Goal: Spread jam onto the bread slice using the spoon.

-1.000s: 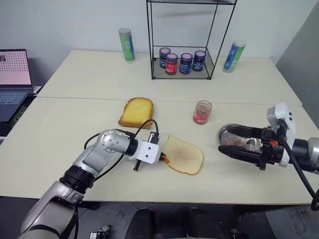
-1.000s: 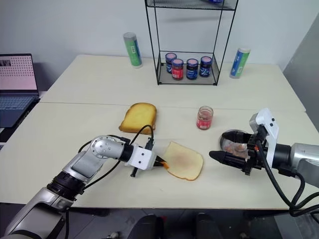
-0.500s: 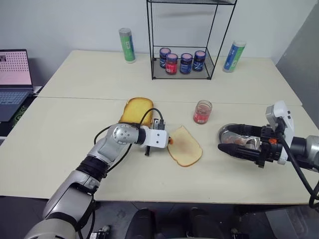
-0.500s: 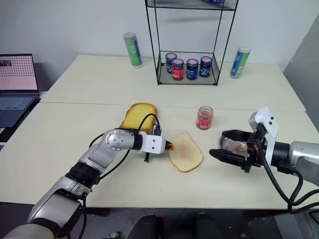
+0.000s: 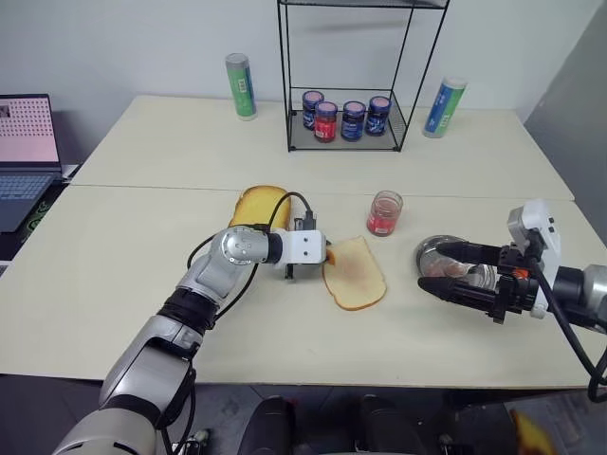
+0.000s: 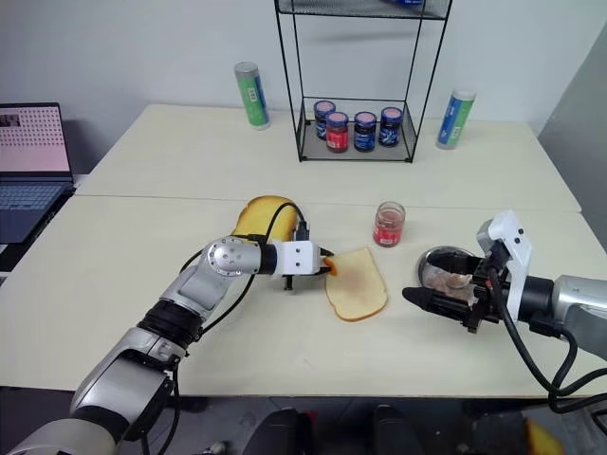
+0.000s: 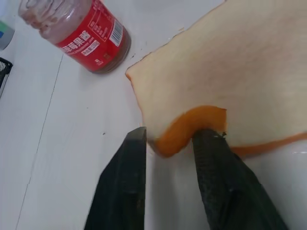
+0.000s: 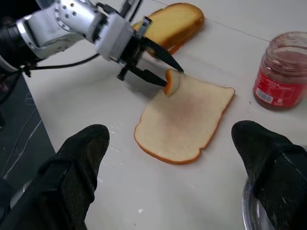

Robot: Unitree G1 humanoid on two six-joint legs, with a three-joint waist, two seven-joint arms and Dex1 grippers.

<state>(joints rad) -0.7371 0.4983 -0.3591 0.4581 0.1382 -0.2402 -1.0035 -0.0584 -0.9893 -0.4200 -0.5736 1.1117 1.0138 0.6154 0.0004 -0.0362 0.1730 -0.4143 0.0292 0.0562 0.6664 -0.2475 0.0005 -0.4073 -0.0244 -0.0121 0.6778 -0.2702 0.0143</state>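
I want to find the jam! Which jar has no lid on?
The clear jar with the red label, standing alone on the table beside the bread slice. The four dark jars in the wire rack all wear lids.

Bread slice (image 8: 184, 118): matt, porous cream crumb, tan crust, one corner curled. Jam jar (image 8: 281, 71): clear glossy glass, red paper label. Table (image 5: 142, 256): smooth matt cream. Round dish (image 5: 438, 254): shiny steel. Shelf rack (image 5: 351, 76): black wire
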